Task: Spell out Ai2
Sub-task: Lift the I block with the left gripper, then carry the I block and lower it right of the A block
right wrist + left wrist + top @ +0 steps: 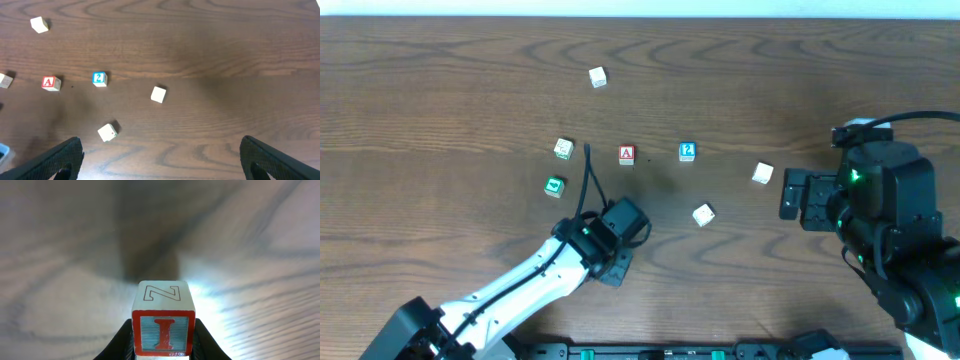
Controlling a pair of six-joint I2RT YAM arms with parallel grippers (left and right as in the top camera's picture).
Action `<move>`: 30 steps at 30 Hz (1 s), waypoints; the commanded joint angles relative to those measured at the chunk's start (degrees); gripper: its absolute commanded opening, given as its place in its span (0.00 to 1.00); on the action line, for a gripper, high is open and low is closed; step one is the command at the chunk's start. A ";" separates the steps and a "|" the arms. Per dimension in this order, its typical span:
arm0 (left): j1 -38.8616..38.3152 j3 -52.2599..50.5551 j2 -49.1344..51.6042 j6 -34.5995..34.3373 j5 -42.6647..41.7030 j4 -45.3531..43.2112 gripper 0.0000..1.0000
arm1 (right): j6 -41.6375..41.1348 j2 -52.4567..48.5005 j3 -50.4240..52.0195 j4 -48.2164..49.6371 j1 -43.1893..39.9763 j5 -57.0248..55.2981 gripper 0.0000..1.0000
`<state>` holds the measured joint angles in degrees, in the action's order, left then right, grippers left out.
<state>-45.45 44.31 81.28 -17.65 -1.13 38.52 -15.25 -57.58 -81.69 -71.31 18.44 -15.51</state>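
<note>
My left gripper [163,339] is shut on a wooden block [163,320] with a red I on its front face and a Z on top, held above the table. In the overhead view the left gripper [623,218] is below the red A block [627,154]; the I block is hidden there. The blue 2 block [687,151] sits right of the A block with a gap between them. Both also show in the right wrist view, the A block [50,82] and the 2 block [99,79]. My right gripper [160,160] is open and empty at the right side [798,196].
Other blocks lie around: a green one [554,186], a pale one [563,148], a white one at the back [598,76], and two white ones [703,214] [762,174] right of centre. A black cable [586,175] rises from the left arm.
</note>
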 commanded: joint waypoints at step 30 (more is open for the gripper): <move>9.99 49.92 33.40 3.17 -1.07 8.35 0.21 | 0.72 0.31 -0.52 -0.28 -0.04 -1.03 0.99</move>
<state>-37.10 90.89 111.98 -10.55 1.34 46.11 -15.22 -57.58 -81.69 -71.35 18.44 -15.51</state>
